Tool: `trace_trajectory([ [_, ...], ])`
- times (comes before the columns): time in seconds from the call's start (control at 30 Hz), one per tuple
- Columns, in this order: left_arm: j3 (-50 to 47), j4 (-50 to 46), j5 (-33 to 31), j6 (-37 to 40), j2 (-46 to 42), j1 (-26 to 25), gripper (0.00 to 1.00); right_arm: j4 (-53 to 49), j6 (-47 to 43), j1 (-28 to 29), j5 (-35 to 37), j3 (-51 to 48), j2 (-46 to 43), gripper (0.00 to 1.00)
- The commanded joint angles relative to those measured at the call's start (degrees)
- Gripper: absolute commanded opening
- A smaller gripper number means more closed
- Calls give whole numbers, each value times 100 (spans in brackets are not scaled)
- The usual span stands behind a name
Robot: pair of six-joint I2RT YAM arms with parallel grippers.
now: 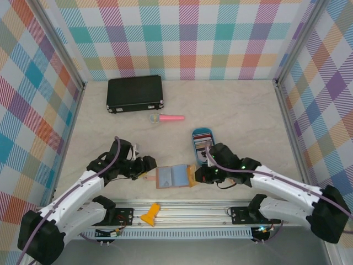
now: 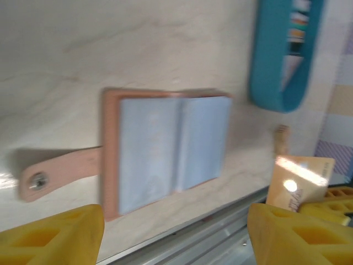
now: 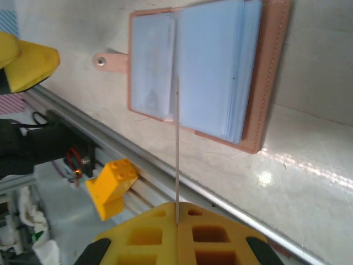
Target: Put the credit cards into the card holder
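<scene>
The place was a robotics lab test cell: checkered panel walls (image 1: 187, 38) boxed in a marble-look table (image 1: 248, 110), with an aluminium mounting rail (image 1: 187, 210) along its near edge.

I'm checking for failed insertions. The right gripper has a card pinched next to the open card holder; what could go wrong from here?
1. The right gripper pinches the card by one end, pointing at the card holder; it might skid over the blue sleeves instead of entering one.
2. The holder lies loose, and the left gripper stands open, not clamping it, so a push could slide it.
</scene>
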Motion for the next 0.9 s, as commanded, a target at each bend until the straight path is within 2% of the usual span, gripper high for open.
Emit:
trace_trajectory([
  [0.0,-49,-12,285,220,117,137,70,960,100,209,516,-21,341,0],
  [0.23,-255,722,658,176,236,224,69,1822,268,552,1046,-40,957,0],
  [0.4,-256,801,819,278,616,253,65,2027,483,666,1077,10,1367,0],
  [0.87,-592,1182,666,-23,692,260,61,2635,738,803,765,164,2230,0],
])
